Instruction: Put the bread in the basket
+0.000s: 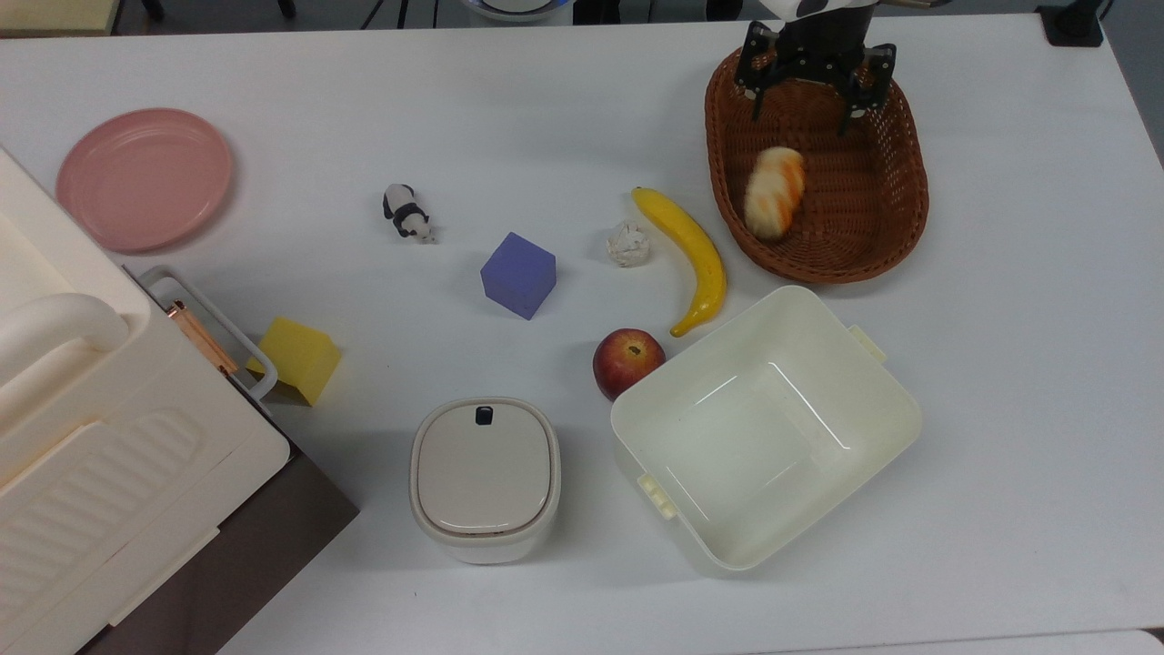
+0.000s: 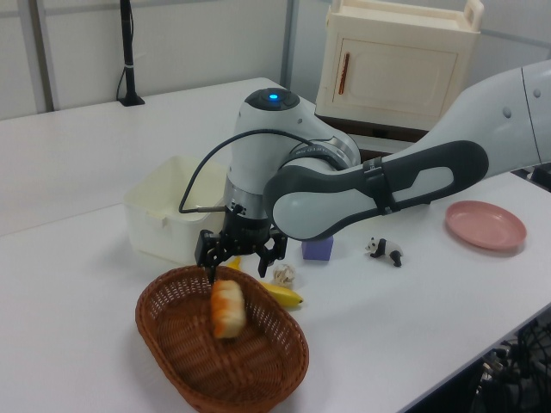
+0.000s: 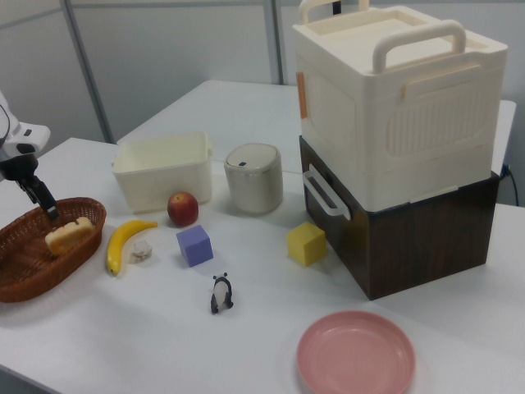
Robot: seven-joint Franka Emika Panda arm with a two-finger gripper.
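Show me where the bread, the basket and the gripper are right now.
bread point(image 1: 774, 192): top view, middle of its glazed top.
basket point(image 1: 912, 182): top view, woven rim on the top view's right.
gripper point(image 1: 804, 98): top view, midway between its open fingertips, above the basket.

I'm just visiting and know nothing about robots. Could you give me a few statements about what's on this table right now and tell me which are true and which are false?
1. The bread is inside the basket. True.
2. The gripper is shut on the bread. False: it is open above the basket, with the bread below it.
3. The banana lies in the basket. False: it lies on the table beside the basket.
4. The apple sits next to the cream tub. True.
5. The pink plate has the toy panda on it. False: the panda stands on the table, apart from the plate.
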